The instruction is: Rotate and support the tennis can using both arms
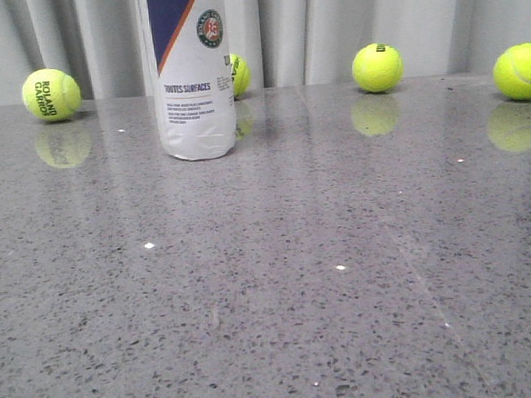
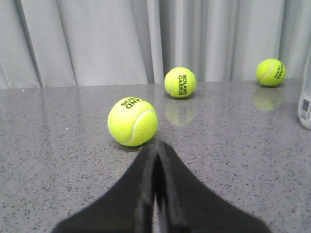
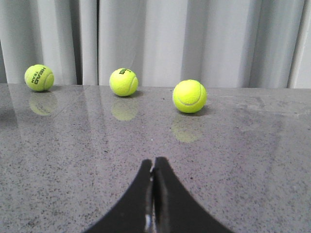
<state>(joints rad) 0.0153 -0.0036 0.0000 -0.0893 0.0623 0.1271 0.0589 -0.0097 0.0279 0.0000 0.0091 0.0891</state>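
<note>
The tennis can (image 1: 192, 72) stands upright on the grey table toward the back left in the front view, its white and navy label with the orange stripe and round badge facing me; its top is cut off by the frame. A sliver of the tennis can (image 2: 305, 104) shows at one edge of the left wrist view. My left gripper (image 2: 156, 144) is shut with nothing in it, just short of a tennis ball (image 2: 132, 121). My right gripper (image 3: 154, 160) is shut and empty over bare table. Neither arm shows in the front view.
Several yellow-green tennis balls lie along the curtain at the back: one at the left (image 1: 51, 94), one behind the can (image 1: 238, 73), one right of centre (image 1: 377, 67), one at the far right (image 1: 521, 72). The right wrist view shows a ball (image 3: 189, 96) ahead.
</note>
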